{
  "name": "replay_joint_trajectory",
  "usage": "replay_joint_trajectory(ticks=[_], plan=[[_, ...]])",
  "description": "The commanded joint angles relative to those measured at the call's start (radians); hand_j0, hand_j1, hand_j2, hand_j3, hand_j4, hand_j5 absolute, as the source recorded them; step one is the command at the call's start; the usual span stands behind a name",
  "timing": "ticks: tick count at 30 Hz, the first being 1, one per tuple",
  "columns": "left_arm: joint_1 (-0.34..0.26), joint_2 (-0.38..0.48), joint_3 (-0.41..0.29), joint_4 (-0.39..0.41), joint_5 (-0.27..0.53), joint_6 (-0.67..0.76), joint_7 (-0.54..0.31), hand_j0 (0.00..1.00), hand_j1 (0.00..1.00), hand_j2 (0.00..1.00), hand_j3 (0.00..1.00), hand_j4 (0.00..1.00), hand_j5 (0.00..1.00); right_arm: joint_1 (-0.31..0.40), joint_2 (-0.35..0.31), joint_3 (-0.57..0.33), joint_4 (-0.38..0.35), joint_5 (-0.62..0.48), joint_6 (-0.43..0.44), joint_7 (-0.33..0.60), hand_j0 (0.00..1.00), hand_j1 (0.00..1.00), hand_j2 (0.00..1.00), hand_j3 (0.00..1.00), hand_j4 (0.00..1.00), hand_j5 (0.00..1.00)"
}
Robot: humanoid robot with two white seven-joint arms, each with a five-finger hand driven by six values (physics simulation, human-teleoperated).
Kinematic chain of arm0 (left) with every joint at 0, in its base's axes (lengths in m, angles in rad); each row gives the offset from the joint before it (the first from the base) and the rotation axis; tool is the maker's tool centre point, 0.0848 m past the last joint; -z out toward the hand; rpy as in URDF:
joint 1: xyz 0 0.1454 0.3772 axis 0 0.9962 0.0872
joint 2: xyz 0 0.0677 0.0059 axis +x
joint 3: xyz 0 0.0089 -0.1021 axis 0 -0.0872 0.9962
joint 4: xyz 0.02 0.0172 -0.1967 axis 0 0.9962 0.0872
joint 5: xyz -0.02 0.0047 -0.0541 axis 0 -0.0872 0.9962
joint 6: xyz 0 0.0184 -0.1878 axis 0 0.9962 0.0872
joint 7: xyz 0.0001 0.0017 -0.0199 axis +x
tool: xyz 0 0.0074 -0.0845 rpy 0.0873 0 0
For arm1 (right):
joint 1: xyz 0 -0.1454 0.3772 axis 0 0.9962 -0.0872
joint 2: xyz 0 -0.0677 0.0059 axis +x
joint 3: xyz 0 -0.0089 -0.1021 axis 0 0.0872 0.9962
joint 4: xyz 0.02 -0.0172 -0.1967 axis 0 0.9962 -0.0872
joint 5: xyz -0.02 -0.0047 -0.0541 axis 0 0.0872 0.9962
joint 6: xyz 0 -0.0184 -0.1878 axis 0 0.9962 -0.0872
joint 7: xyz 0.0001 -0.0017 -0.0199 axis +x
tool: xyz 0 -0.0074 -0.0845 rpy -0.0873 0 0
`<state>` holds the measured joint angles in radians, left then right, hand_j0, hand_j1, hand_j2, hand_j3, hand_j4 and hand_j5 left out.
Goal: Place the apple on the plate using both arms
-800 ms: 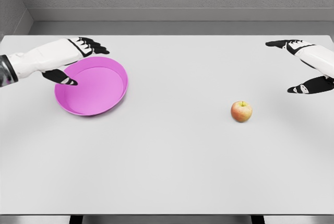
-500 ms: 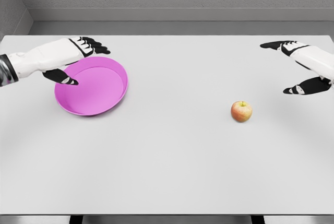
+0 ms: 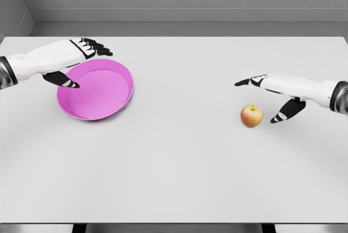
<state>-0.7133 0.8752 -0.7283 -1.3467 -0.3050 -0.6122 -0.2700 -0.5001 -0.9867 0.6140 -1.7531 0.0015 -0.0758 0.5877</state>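
A small red-and-yellow apple (image 3: 252, 115) stands alone on the white table (image 3: 174, 162), right of centre. My right hand (image 3: 265, 98) is open just behind and to the right of it, fingers stretched over its far side and thumb beside it, not touching. The pink plate (image 3: 98, 89) lies at the left. At the plate's far left rim my left hand (image 3: 80, 64) hovers open, fingers spread above the edge and thumb pointing into the plate.
A grey wall runs along the table's far edge. The table's front edge is near the bottom of the view.
My right hand has swept in from the far right edge, down and leftward, to just beside the apple. The left hand, plate and apple have stayed put.
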Motion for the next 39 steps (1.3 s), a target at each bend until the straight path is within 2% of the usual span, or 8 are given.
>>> replay_joint_trajectory(ticks=[1,10,17,32,33,34,36,39], plan=[[0.0,-0.002,0.001,0.003,0.006,0.001,0.0,1.0,1.0,1.0,1.0,1.0,1.0,-0.002,0.019,0.026,0.0,-0.003,0.04,0.015,1.0,1.0,1.0,1.0,1.0,1.0],[-0.002,-0.005,0.001,0.006,0.006,0.001,-0.002,1.0,1.0,1.0,1.0,1.0,1.0,-0.041,0.04,0.079,0.02,-0.002,0.131,0.012,1.0,1.0,1.0,1.0,1.0,1.0],[-0.002,-0.007,0.003,0.006,0.003,0.001,-0.002,1.0,1.0,1.0,1.0,1.0,1.0,-0.043,0.043,0.101,0.067,-0.003,0.143,0.003,1.0,1.0,1.0,1.0,1.0,1.0],[-0.003,-0.018,0.003,0.024,-0.011,0.001,-0.002,1.0,1.0,1.0,1.0,1.0,1.0,-0.051,0.051,0.141,0.092,-0.002,0.152,0.004,1.0,1.0,1.0,1.0,1.0,1.0],[-0.003,-0.018,0.003,0.024,-0.011,0.001,-0.002,1.0,1.0,1.0,1.0,1.0,1.0,-0.049,0.051,0.141,0.095,-0.003,0.152,0.004,0.91,0.91,0.91,0.91,0.91,0.91],[-0.003,-0.018,0.003,0.024,-0.011,0.001,-0.002,1.0,1.0,1.0,1.0,1.0,1.0,-0.049,0.051,0.141,0.096,-0.003,0.152,0.004,0.76,0.76,0.76,0.76,0.76,0.76],[-0.003,-0.018,0.004,0.024,-0.009,0.001,-0.002,1.0,1.0,1.0,1.0,1.0,1.0,-0.049,0.051,0.141,0.096,-0.003,0.151,0.004,0.6,0.6,0.6,0.6,0.6,0.6],[-0.003,-0.016,0.006,0.024,-0.009,0.001,-0.002,1.0,1.0,1.0,1.0,1.0,1.0,-0.049,0.051,0.147,0.095,-0.002,0.151,0.004,0.6,0.6,0.6,0.6,0.6,0.6]])
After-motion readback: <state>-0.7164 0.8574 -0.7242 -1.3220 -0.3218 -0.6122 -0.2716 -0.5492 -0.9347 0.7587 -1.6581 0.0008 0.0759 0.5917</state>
